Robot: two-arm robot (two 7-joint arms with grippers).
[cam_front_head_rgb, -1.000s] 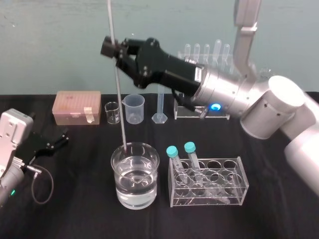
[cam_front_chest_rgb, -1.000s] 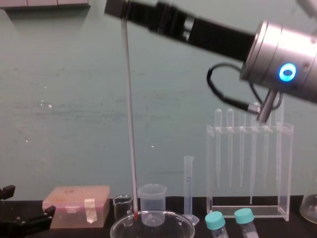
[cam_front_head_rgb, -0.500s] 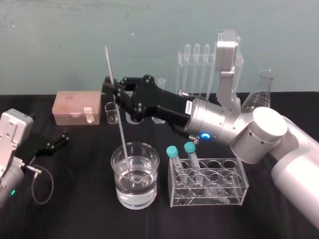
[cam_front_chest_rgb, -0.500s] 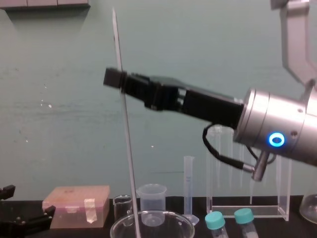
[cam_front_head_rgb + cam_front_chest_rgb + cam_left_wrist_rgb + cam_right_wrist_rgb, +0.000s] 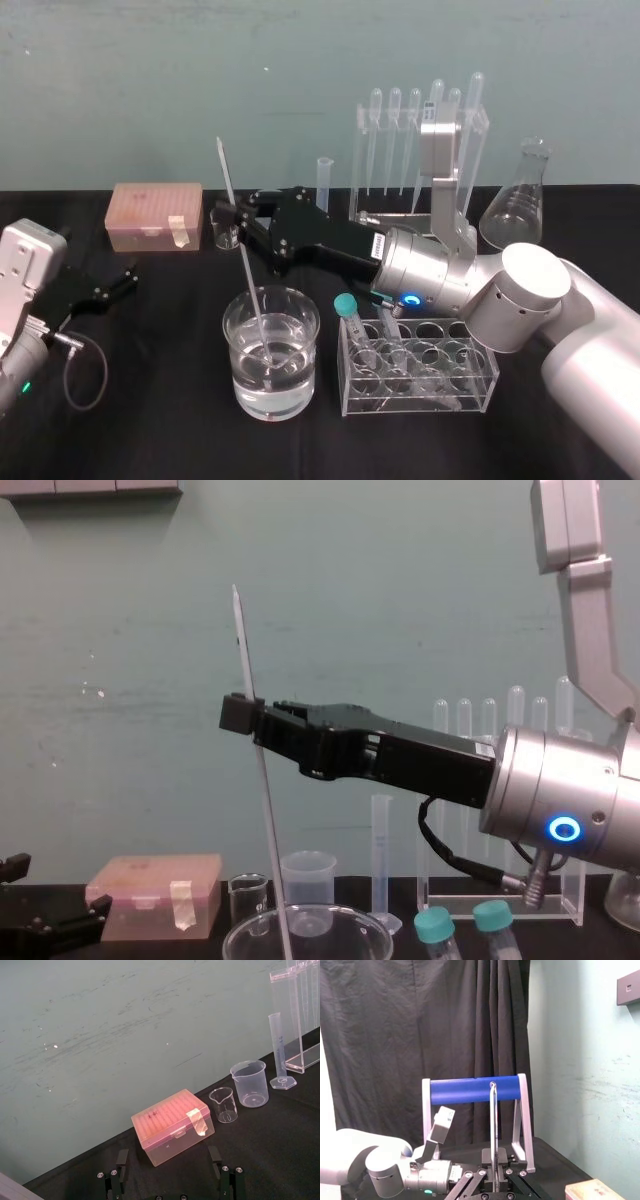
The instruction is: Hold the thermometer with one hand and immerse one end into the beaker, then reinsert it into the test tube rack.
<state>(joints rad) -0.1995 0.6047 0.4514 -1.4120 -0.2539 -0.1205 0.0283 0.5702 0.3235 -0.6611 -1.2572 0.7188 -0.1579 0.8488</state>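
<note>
The thermometer [image 5: 245, 270], a long thin whitish rod, stands slightly tilted with its lower end down in the water of the wide glass beaker [image 5: 229, 325] at the table's front centre. My right gripper [image 5: 237, 214] is shut on the rod's upper part, above and behind the beaker. In the chest view that gripper [image 5: 250, 716] pinches the thermometer [image 5: 262, 810] over the beaker's rim [image 5: 240, 942]. The right wrist view looks across the thermometer [image 5: 493, 1135]. The test tube rack [image 5: 385, 112] with its pipettes stands at the back, behind my right arm. My left gripper [image 5: 115, 283] rests open at the left.
A pink tip box [image 5: 155, 213], a tiny glass beaker [image 5: 223, 1105], a plastic spouted beaker [image 5: 249, 1084] and a graduated cylinder [image 5: 279, 1050] line the back. A low clear rack [image 5: 470, 385] with teal-capped tubes sits right of the beaker. A conical flask [image 5: 517, 200] stands back right.
My right arm has come down with the thermometer. Its tip went from the beaker's rim down into the water. The left arm has not moved.
</note>
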